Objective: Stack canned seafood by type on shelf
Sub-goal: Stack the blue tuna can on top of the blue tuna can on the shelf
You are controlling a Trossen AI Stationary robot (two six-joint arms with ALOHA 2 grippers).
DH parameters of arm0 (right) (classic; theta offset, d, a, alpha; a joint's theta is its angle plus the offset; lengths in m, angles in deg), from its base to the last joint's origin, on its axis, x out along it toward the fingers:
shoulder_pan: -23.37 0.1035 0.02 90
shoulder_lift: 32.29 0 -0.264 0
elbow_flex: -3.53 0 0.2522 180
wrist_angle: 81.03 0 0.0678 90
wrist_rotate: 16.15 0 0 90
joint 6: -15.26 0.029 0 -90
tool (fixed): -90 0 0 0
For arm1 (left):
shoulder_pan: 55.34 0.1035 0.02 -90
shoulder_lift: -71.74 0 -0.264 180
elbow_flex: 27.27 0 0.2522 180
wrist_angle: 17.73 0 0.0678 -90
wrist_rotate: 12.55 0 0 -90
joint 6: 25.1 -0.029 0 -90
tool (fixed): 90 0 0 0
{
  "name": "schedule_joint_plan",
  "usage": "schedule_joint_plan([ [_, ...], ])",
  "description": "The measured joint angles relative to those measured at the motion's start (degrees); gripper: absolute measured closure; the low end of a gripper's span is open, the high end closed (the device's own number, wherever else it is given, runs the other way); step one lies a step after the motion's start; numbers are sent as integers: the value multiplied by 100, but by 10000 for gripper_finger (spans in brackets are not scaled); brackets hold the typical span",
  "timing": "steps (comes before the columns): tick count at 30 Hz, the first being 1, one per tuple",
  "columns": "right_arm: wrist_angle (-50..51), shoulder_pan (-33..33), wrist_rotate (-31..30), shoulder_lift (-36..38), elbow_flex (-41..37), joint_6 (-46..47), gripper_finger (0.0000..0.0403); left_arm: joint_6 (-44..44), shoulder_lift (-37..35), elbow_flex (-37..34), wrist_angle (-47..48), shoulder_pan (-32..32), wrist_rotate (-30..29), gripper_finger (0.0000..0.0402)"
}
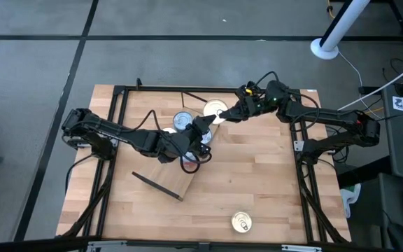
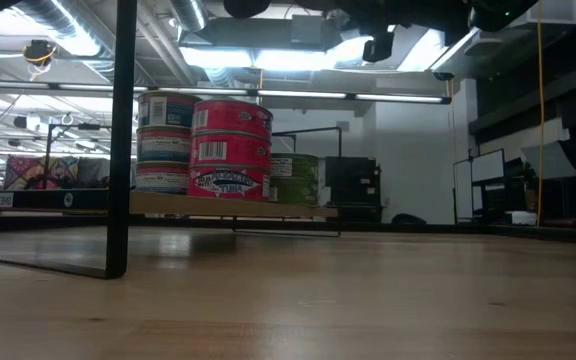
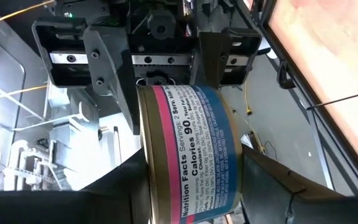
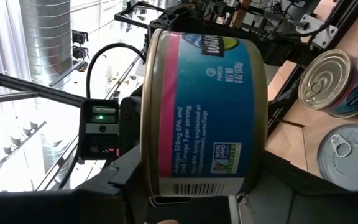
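Observation:
Both grippers meet above the middle of the table on one tin (image 4: 204, 106) with a pink and blue label and gold rims. My left gripper (image 1: 203, 127) comes from the table's left, my right gripper (image 1: 227, 115) from the right. The held tin (image 3: 188, 155) fills both wrist views. On the plywood shelf (image 2: 233, 207) stand a blue-labelled stack (image 2: 164, 140), a red-labelled stack (image 2: 230, 150) and a green-labelled tin (image 2: 294, 178). A silver-topped tin (image 1: 182, 120) and a gold-lidded tin (image 1: 215, 108) show from above. My left gripper pinches the pink and blue tin between its two fingers (image 3: 104, 202), which lie against the tin's two flat ends (image 3: 148, 186). It comes roughly level from the table's left. The tin is lifted clear, held upright. My right gripper pinches the same tin from the opposite side, its fingers (image 4: 120, 183) on the two flat ends beside the rim (image 4: 151, 155). It comes from the table's right, roughly level. The tin is off the table, its label wall facing this wrist camera.
A gold-lidded tin (image 1: 241, 222) stands alone near the table's near edge. Another tin (image 1: 189, 163) sits under the left arm. Dark frame bars (image 2: 118, 140) run round the tabletop (image 1: 257, 175). Two pull-tab tins (image 4: 328, 81) lie beyond the right gripper.

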Motion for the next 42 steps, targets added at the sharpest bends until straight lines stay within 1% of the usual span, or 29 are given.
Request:
schedule_joint_plan([
  [6,58,7,-140,0,0,-137,181,23,0,0,31,4,-15,216],
  [10,168,8,-272,0,0,-509,171,23,4,0,48,9,-17,212],
  [17,303,7,-375,-10,0,-540,155,32,13,-11,74,-22,-20,215],
  [19,305,4,-375,-13,0,-587,154,142,13,-11,99,-77,-43,213],
  [21,303,-4,-388,-13,0,-890,153,333,13,-11,126,-161,-67,213],
  [25,303,-4,-421,-15,0,-1411,153,552,15,-11,218,-356,-284,214],
  [31,299,-4,-419,-26,2,-1627,152,614,17,-11,335,-591,-656,211],
  [34,316,-7,-421,-26,2,-1736,152,860,15,-11,480,-676,-794,210],
  [37,297,-17,-434,-24,4,-1784,152,1325,16,-11,726,-762,-936,210],
  [42,307,-17,-432,-24,4,-2159,152,2030,17,-13,1284,-917,-1112,209],
])
